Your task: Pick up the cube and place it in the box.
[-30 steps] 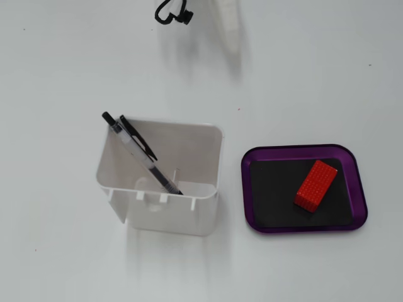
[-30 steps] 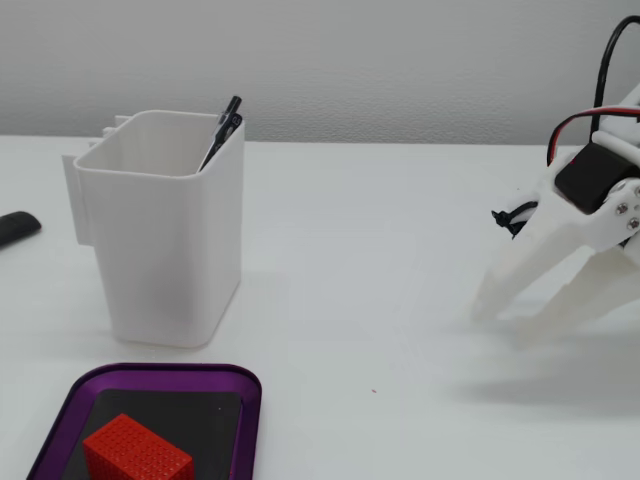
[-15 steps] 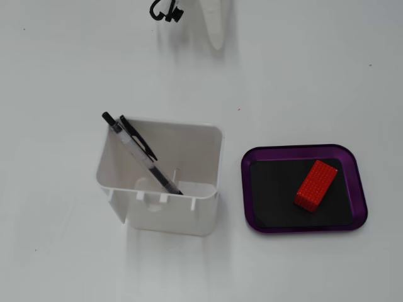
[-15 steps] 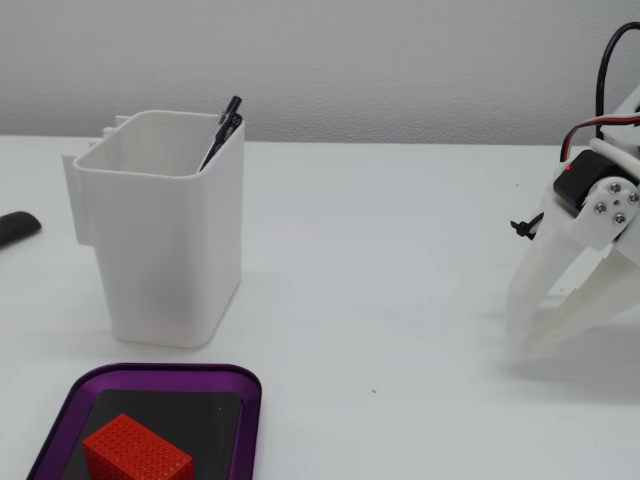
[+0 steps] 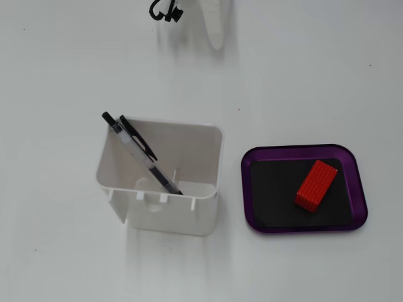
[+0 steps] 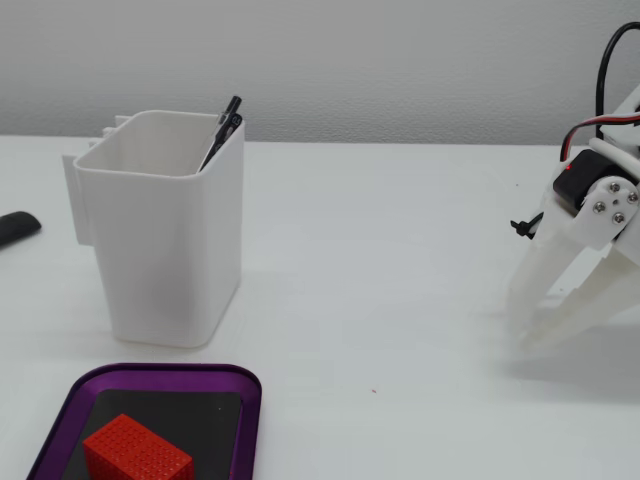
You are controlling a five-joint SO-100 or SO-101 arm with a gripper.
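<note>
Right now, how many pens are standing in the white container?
1. The pen leans against the left wall of the white container in the top-down fixed view, tip resting near its floor. In the side fixed view only its black top and clip show above the rim.

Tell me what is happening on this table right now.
Nothing is being handled. The red block lies inside the purple-rimmed tray, on its black floor. The white gripper holds nothing and stands well off to the right in a fixed view, tips down near the tabletop, its fingers close together. Beside the tray stands a white pen container with a pen leaning in it. The placing looks done.
</note>
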